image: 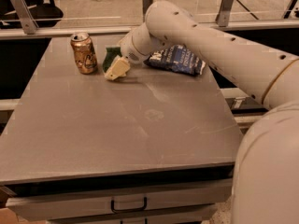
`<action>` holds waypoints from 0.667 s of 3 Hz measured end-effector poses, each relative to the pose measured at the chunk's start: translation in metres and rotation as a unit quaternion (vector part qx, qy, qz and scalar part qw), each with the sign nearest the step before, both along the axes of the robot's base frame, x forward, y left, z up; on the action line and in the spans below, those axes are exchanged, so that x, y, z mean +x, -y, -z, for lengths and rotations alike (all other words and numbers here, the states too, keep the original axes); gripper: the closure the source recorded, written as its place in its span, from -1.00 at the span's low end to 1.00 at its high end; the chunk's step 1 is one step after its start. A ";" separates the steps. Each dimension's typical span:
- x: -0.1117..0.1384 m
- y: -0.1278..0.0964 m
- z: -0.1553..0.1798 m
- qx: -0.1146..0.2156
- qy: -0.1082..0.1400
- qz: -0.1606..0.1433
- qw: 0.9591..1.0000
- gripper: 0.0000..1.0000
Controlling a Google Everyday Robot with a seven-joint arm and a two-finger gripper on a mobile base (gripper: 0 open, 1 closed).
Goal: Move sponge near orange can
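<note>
Sponge [110,59] sits tilted just right of the can [84,53], low over the far worktop [140,139], beside the open tool [115,69]. Pushing further left could topple the can, and leaving it tilted might let it roll away.

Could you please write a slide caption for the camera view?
Gripper at the sponge beside the orange can, blue snack bag nearby, on a grey table.
</note>
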State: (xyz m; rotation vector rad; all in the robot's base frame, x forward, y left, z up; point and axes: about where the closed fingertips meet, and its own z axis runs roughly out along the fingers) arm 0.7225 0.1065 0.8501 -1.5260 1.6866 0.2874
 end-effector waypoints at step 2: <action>-0.010 0.001 -0.024 0.048 0.011 -0.013 0.999 -1.00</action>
